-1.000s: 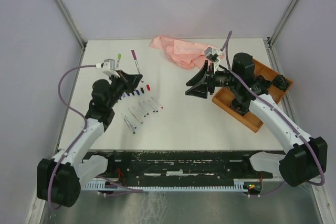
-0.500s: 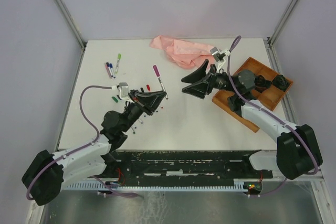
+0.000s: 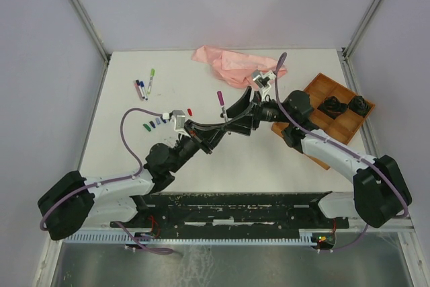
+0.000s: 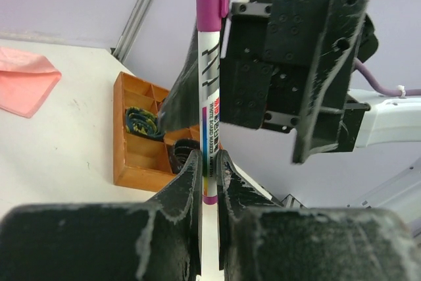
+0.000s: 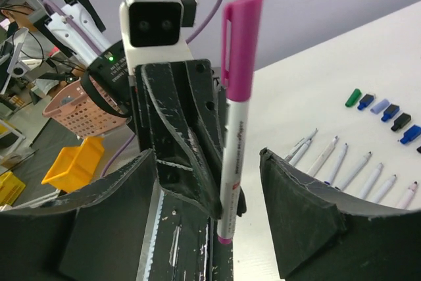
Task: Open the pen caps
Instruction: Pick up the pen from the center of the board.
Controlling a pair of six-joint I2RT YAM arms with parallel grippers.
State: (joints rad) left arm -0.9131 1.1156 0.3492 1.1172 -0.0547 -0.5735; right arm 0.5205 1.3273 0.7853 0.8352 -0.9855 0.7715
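Both arms have swung inward over the past 1 second: the left has carried its pen [image 5: 230,162] from the upper left of the overhead frame to the centre, and the right has come across to meet it. The magenta cap [image 5: 241,44] is on the pen, pointing up and clear above the grip, which leaves it free to be pulled straight off.

The left gripper [image 4: 209,176] has narrow jaws clamped low on the white barrel, holding the pen upright as an anchor. The right gripper [image 3: 239,116] has wide jaws, 1 on each side of the pen and apart from it in its own wrist view. I judge it is lined up to close on the white barrel, below the cap.

Loose caps [image 5: 385,111] lie in a row on the worktop [image 3: 269,166] near bare barrels [image 5: 342,162]. A few capped pens [image 3: 143,87] wait at the upper left. Farther out are a pink cloth [image 3: 228,65] and a wooden tray [image 4: 141,179].

The cap's top is cut off in the left wrist view, and the pen's lower end shows between the left jaws. Overhead, the 2 grippers overlap, so the height of the right jaws against the cap cannot be told. The left arm covers the bare barrels there, and the tray's dark contents are unclear.
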